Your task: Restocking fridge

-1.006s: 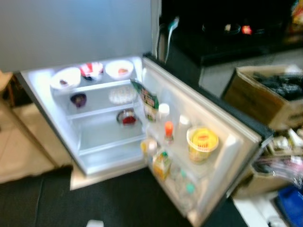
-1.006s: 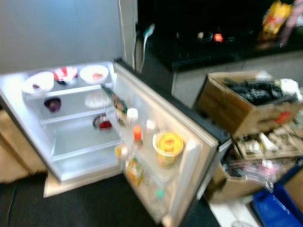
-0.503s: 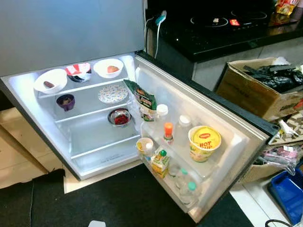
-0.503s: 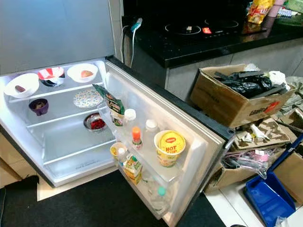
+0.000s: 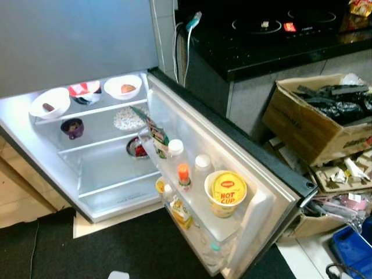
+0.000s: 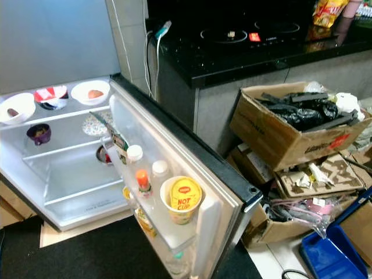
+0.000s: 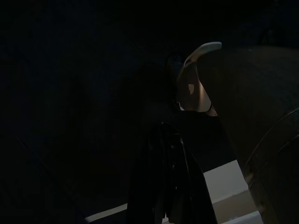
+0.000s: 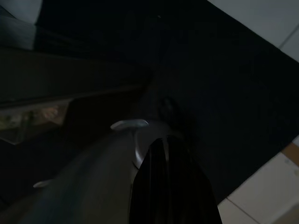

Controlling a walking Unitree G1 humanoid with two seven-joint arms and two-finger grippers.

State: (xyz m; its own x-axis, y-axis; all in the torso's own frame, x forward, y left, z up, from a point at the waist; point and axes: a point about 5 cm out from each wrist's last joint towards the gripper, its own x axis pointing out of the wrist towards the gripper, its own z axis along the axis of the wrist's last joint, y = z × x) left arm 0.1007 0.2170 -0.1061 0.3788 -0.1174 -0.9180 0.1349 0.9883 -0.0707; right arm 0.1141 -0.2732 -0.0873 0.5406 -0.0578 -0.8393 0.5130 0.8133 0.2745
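Note:
The small fridge (image 5: 110, 168) stands open and lit. Its top shelf holds two white bowls (image 5: 49, 102) and a red-and-white bowl (image 5: 85, 91). Below are a purple cup (image 5: 72, 127), a patterned plate (image 5: 129, 118) and a metal bowl with red food (image 5: 138, 149). The door (image 5: 256, 174) swings out to the right, carrying a snack bag (image 5: 156, 135), a white-capped bottle (image 5: 175, 152), an orange-capped bottle (image 5: 183, 176), a yellow noodle cup (image 5: 225, 193) and a juice carton (image 5: 180, 212). My left gripper (image 7: 170, 186) and right gripper (image 8: 168, 186) hang idle in the dark over the floor.
A black counter with a cooktop (image 5: 273, 35) stands behind the door, a cable (image 5: 186, 35) hanging at its left end. Cardboard boxes (image 5: 317, 119) of bags and clutter crowd the right, with a blue bin (image 5: 354, 247) at the corner. A black mat (image 5: 116, 250) lies before the fridge.
The head view has turned, so the fridge sits further left in the picture and the blur has cleared. Nothing in the fridge has moved.

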